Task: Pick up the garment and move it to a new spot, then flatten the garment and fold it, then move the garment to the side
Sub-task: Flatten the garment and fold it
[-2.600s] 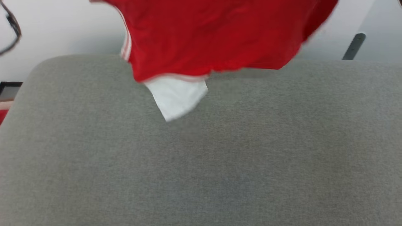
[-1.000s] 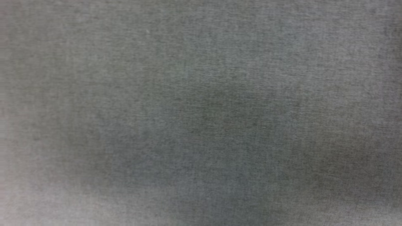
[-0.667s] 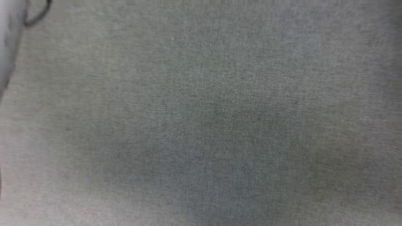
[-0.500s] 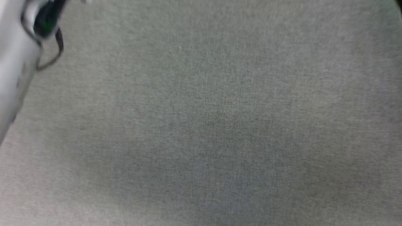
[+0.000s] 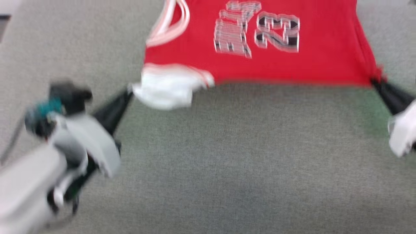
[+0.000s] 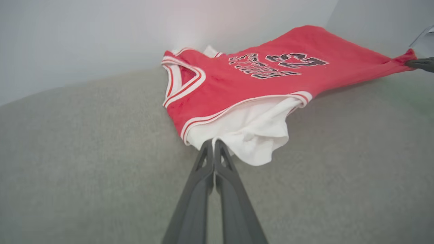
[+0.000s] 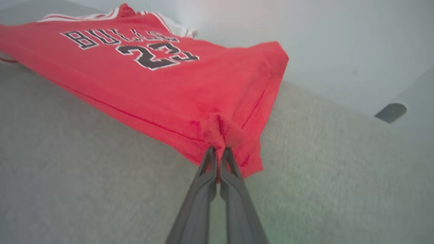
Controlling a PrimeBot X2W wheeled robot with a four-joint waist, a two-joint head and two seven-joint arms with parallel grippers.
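Item: red jersey-style shirt (image 5: 292, 65) with white short sleeves, black numbers facing up. It is spread over the far part of the grey fabric surface (image 5: 227, 156), long axis left to right.

Holds: left claw (image 5: 128, 92) pinched shut on the near-left white sleeve, right claw (image 5: 375, 83) pinched shut on the near-right hem corner.

The shirt lies beyond both claws, its near edge taut between them.

The near half of the grey fabric tabletop (image 5: 227, 162) lies open, with wide room to pass between the left hand (image 5: 127, 92) and the right hand (image 5: 374, 84). Farther on, the red shirt (image 5: 276, 70) stretches from one hand to the other and bars the way. A pale wall (image 6: 84, 40) stands behind the far edge.
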